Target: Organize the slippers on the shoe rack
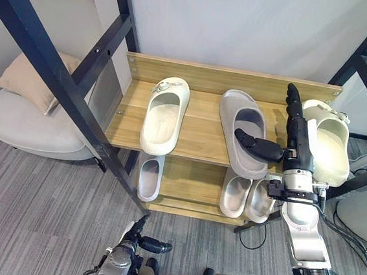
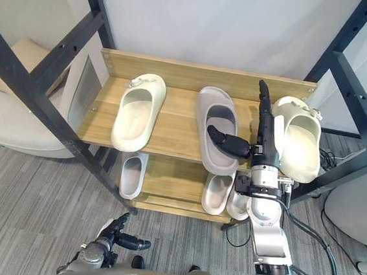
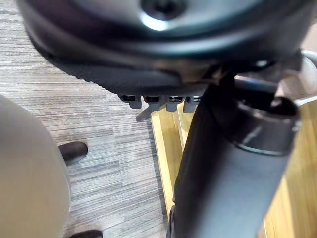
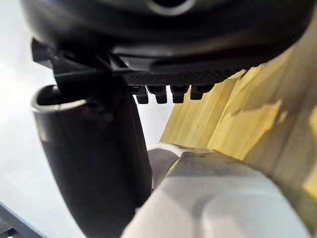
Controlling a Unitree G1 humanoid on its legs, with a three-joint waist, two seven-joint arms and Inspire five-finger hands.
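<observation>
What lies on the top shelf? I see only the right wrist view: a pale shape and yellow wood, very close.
Observer: Three slippers lie on the top shelf: the left cream slipper, the grey slipper in the middle, and the right cream slipper at the right end.
Operator: Where is the right hand?
Observer: The right hand is between the grey slipper and the right cream slipper, its fingers straight and its thumb over the grey one.
Operator: And the left hand?
Observer: The left hand hangs low in front of the rack, open, holding nothing.
</observation>
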